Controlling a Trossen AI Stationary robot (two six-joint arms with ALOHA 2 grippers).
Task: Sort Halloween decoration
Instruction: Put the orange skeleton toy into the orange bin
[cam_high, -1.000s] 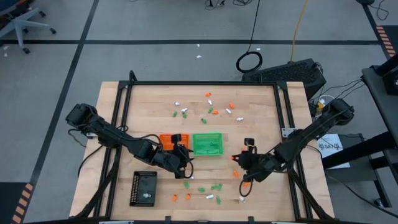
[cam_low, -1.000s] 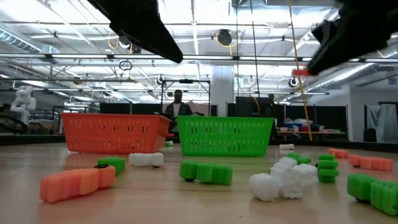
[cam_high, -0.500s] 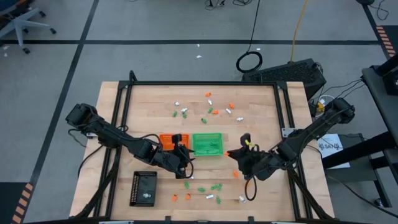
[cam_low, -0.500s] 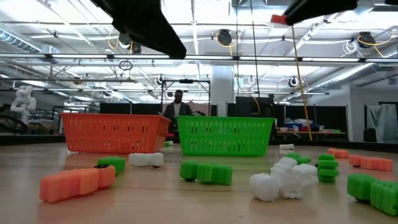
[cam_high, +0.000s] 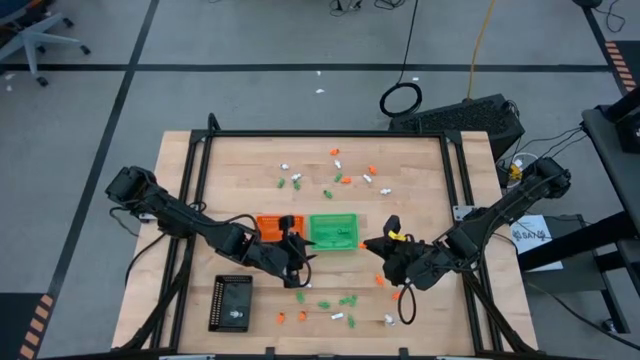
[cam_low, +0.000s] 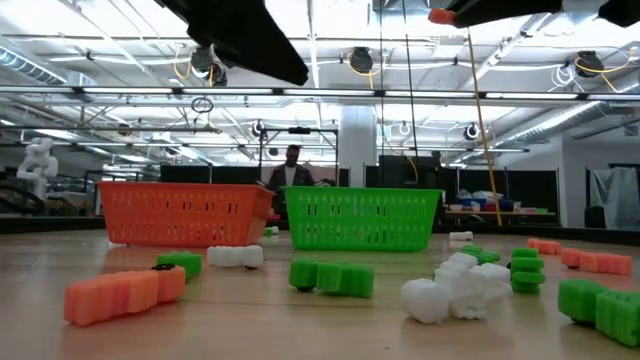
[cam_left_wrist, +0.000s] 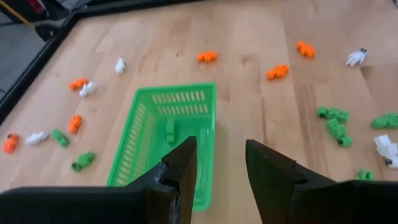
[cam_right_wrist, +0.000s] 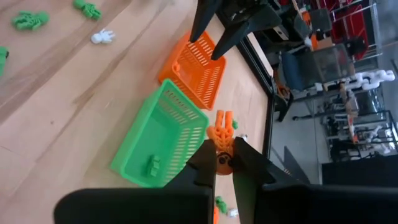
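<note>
The right gripper (cam_right_wrist: 224, 158) is pinching a small orange trinket (cam_right_wrist: 222, 135) between its two fingers, and the trinket sticks out forward past the fingertips along their line. In the high view this gripper (cam_high: 392, 240) hangs just beside the right edge of the green tray (cam_high: 334, 231). The orange tray (cam_high: 270, 226) is on the far side of the green tray, touching it or almost so. The move therefore turns on one relation: the orange piece must travel leftward across the whole green tray before it is let go, otherwise it falls into the wrong colour.

The left gripper (cam_left_wrist: 214, 163) has its fingers spread apart and holds nothing. It waits over the near edge of the green tray, about where the two trays meet, so I judge it may stand in the way. Many other trinkets lie scattered on the table (cam_high: 420, 165), both beyond and in front of the green tray.
</note>
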